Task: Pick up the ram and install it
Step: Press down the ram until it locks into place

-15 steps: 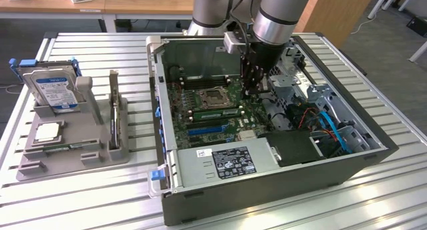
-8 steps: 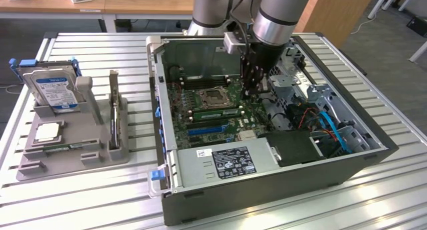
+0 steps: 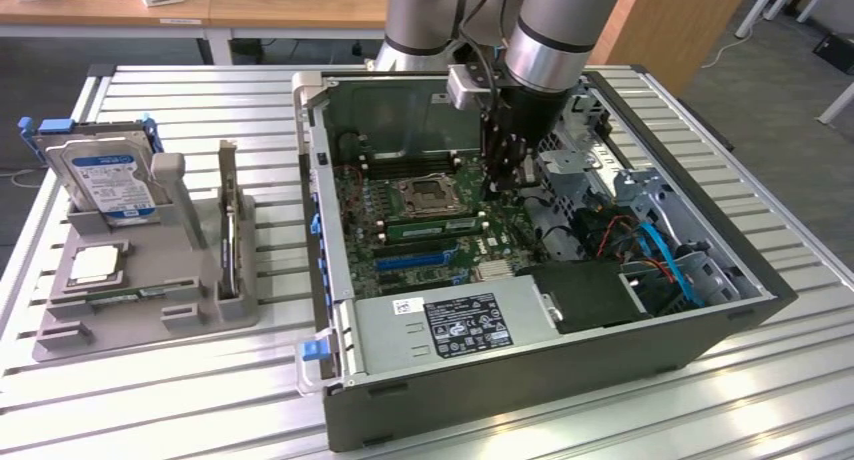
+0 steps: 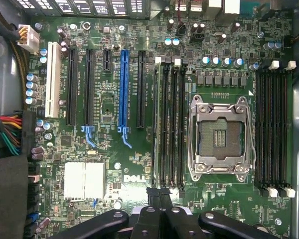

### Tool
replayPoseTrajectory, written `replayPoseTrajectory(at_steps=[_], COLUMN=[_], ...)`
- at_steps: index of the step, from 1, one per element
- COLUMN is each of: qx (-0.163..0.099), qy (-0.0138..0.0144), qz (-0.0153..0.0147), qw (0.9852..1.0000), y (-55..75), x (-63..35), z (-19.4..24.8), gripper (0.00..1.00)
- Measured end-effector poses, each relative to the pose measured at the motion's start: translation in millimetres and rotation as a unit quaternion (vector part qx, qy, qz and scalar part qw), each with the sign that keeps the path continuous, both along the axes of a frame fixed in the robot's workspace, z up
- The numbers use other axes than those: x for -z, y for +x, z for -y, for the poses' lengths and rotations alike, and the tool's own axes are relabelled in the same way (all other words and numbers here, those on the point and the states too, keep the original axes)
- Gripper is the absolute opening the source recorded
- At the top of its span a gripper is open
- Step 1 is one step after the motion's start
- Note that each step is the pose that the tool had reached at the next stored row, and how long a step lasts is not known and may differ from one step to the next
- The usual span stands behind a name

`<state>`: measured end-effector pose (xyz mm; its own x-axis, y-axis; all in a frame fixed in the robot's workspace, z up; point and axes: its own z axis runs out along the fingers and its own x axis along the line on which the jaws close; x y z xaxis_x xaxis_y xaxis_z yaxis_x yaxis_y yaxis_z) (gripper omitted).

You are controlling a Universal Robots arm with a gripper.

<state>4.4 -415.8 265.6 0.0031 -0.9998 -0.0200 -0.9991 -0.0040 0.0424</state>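
Gripper closed on nothing, at the memory slots beside the CPU socket; the ram looks seated beside that socket, latching unclear.

White DELL lettering stands on the green motherboard.

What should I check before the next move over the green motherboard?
1. Black gripper shut: ok.
2. Gripper over one end of the black memory slots beside the square silver CPU socket: ok.
3. Thin green ram stick held by the gripper: no.
4. White end latches on those slots open: cannot tell.
5. Silver blue-labelled hard drive standing in the grey tray, apart from the arm: ok.
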Motion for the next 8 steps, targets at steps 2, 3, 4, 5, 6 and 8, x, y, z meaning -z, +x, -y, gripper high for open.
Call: replayPoseTrajectory(at_steps=[2, 3, 4, 5, 6, 8], qx=[0.0, 0.0, 0.0, 0.0, 0.0, 0.0], qy=[0.0001, 0.0002, 0.0001, 0.0, -0.0001, -0.0001], qz=[0.0001, 0.0001, 0.0, 0.0, -0.0001, -0.0001], qw=[1.0, 1.0, 1.0, 1.0, 1.0, 1.0], y=[0.0, 0.0, 0.0, 0.0, 0.0, 0.0], x=[0.5, 1.0, 1.4, 1.6, 1.8, 1.8], z=[0.0, 0.0, 0.0, 0.0, 0.0, 0.0], gripper=[0.11, 0.11, 0.11, 0.11, 0.11, 0.11])
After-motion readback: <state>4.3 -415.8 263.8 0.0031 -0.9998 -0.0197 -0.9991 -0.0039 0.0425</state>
